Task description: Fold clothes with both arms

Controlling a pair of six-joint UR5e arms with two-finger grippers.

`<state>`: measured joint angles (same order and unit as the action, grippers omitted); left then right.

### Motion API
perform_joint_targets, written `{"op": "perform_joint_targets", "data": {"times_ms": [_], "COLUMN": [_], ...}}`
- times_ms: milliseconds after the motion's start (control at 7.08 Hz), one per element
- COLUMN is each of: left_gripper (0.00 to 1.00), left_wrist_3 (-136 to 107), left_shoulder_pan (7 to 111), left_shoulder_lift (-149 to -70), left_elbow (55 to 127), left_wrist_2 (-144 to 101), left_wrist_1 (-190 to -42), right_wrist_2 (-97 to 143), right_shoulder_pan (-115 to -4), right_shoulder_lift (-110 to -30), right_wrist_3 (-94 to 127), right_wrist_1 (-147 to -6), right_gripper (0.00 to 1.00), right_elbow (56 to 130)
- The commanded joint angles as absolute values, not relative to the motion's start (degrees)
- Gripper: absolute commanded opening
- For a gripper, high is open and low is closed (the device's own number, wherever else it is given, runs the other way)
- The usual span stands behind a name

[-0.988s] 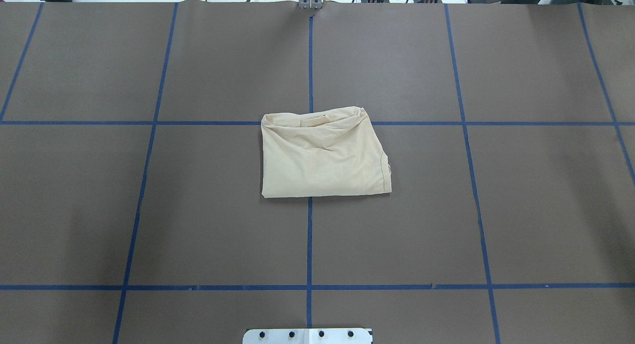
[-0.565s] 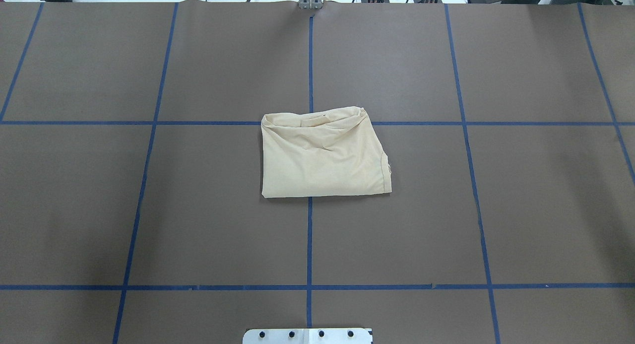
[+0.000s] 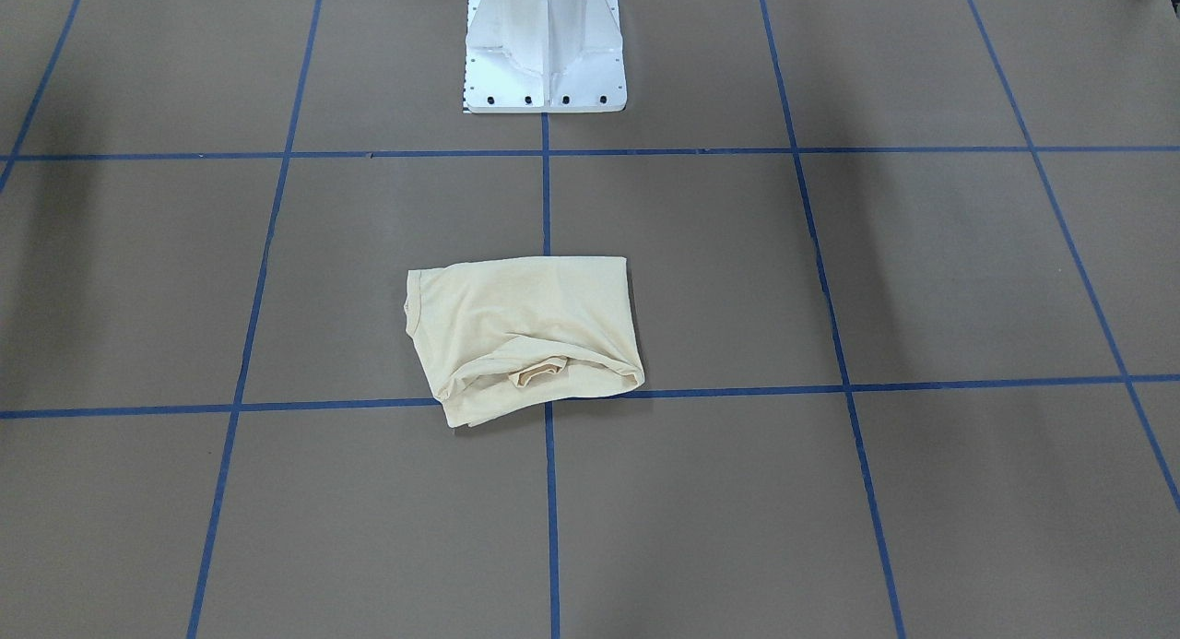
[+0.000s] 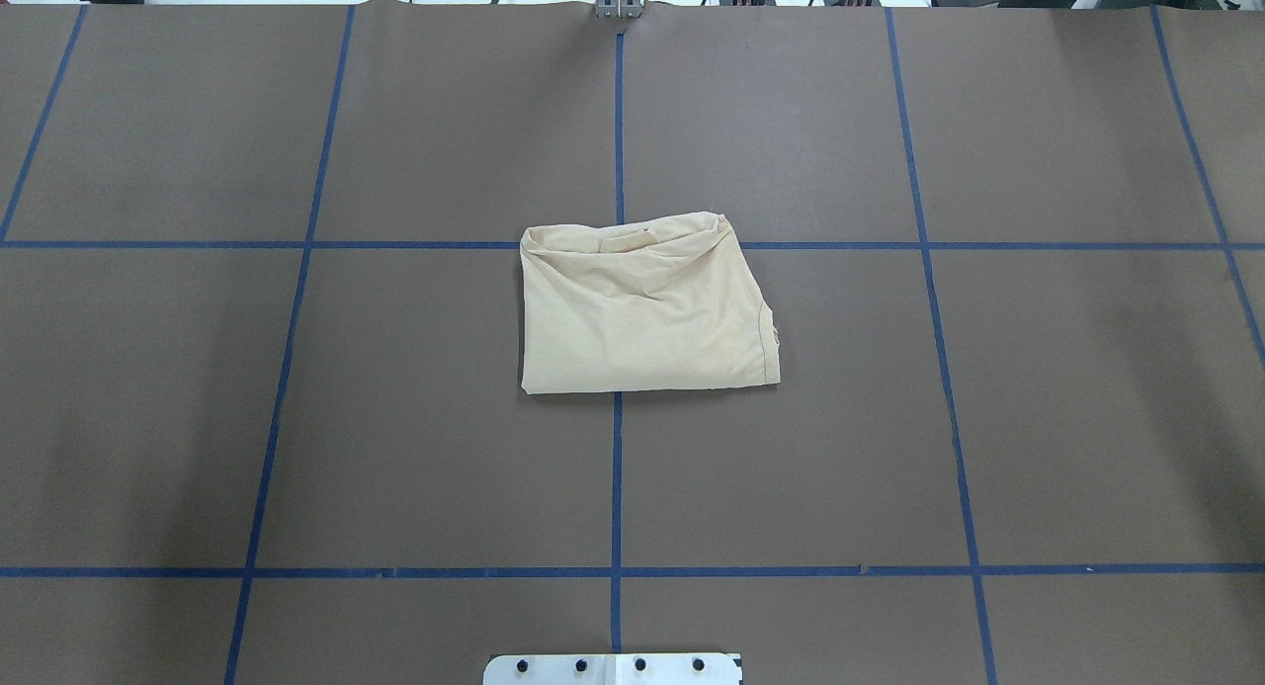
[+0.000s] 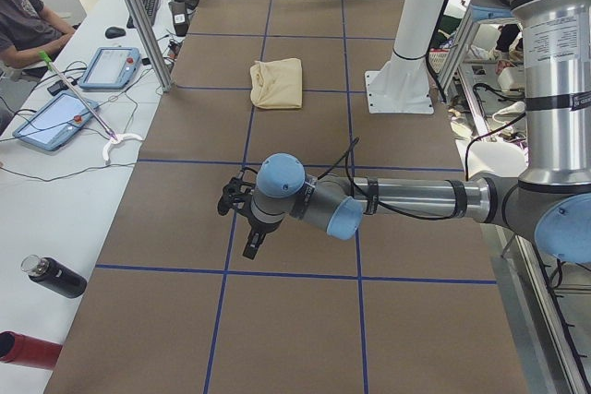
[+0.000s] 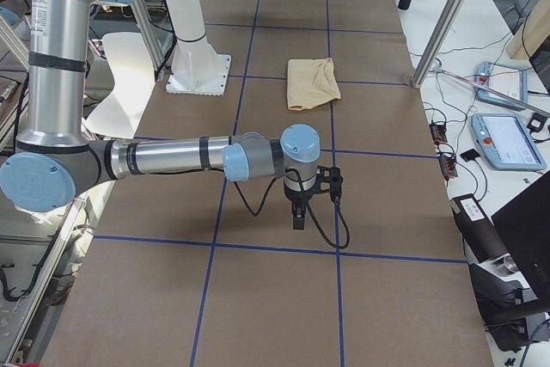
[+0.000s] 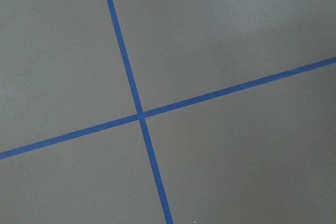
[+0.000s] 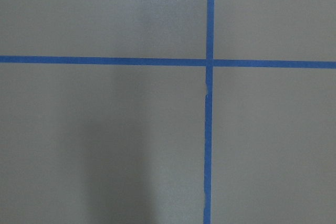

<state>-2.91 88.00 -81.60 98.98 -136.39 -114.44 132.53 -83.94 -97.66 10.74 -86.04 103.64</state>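
Note:
The clothes [image 4: 642,314] lie as one folded cream-yellow bundle at the table's middle, with a rolled edge on the far side; they also show in the front view [image 3: 525,330] and in both side views [image 5: 277,82] [image 6: 311,82]. No print shows. My left gripper [image 5: 251,246] hangs over bare table far from the bundle, seen only from the left end. My right gripper [image 6: 297,217] hangs likewise near the other end. I cannot tell whether either is open or shut. Both wrist views hold only brown mat with a blue tape cross [image 7: 139,116] [image 8: 209,62].
The white pedestal base [image 3: 544,49] stands on the robot's side of the bundle. A person [image 5: 23,16] sits at a side table with tablets [image 5: 55,122] and a black bottle [image 5: 55,276]. The tablets [image 6: 507,139] and cables lie along the table's far long side.

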Motion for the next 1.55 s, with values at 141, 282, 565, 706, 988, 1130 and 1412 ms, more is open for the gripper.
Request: {"op": "perform_joint_targets", "data": {"times_ms": [141,282,565,706,988,1130,1412], "left_gripper": [1.00,1.00,1.00,1.00,1.00,1.00,1.00], "left_wrist_3": [-3.08,-2.64,-2.55,-2.55,-2.46,-2.46,-2.64], "left_shoulder_pan": [88.24,88.33,88.33,88.33,88.33,88.33,88.24], "left_shoulder_lift": [-82.62,-82.10,-81.91,-82.09,-81.83,-81.30,-81.74], "left_elbow": [100.63,101.24,101.16,101.51,101.42,101.60,100.82], "left_wrist_2": [-138.06,-138.69,-140.01,-139.92,-139.75,-139.66,-139.39], "left_wrist_1": [-113.82,-113.82,-113.99,-114.34,-114.61,-114.61,-114.52], "right_wrist_2": [132.45,132.54,134.20,134.21,133.77,133.16,133.50], "right_shoulder_pan": [-83.76,-83.67,-83.76,-83.76,-83.85,-83.76,-83.76], "right_shoulder_lift": [-96.68,-96.16,-96.50,-96.76,-98.51,-98.44,-98.35], "right_wrist_3": [10.81,10.81,11.07,11.07,10.81,10.81,10.90], "right_wrist_1": [-86.04,-86.04,-85.61,-85.26,-84.99,-85.08,-84.99], "right_gripper": [1.00,1.00,1.00,1.00,1.00,1.00,1.00], "right_elbow": [103.27,103.18,103.54,104.23,105.46,105.38,105.29]}}
